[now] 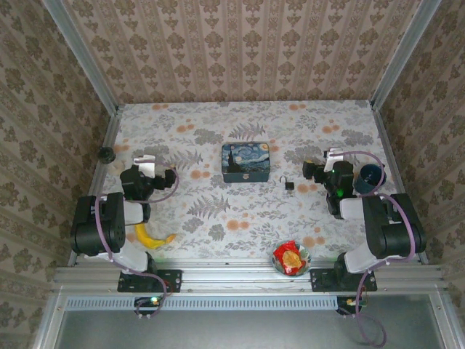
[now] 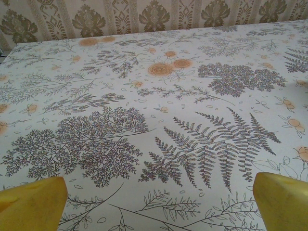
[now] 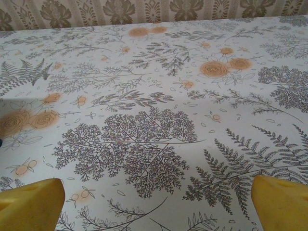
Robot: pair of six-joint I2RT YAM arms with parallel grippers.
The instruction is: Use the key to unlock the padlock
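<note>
The padlock (image 1: 289,185) is a tiny black block lying on the flowered tablecloth, just right of the blue starry-night tin (image 1: 245,161). A small silvery bit lies beside it; I cannot tell whether that is the key. My right gripper (image 1: 334,155) hovers to the right of the padlock, apart from it. My left gripper (image 1: 143,161) is at the far left, well away from the tin. In the left wrist view the left gripper (image 2: 159,207) stands open, its yellow fingertips (image 2: 31,202) wide apart over bare cloth. The right gripper (image 3: 156,204) is open the same way.
A banana (image 1: 150,238) lies by the left arm's base. A small bowl (image 1: 291,258) holding something red and yellow sits at the near edge. A dark blue cup (image 1: 370,177) stands beside the right arm, and a small black object (image 1: 107,154) sits at the left wall.
</note>
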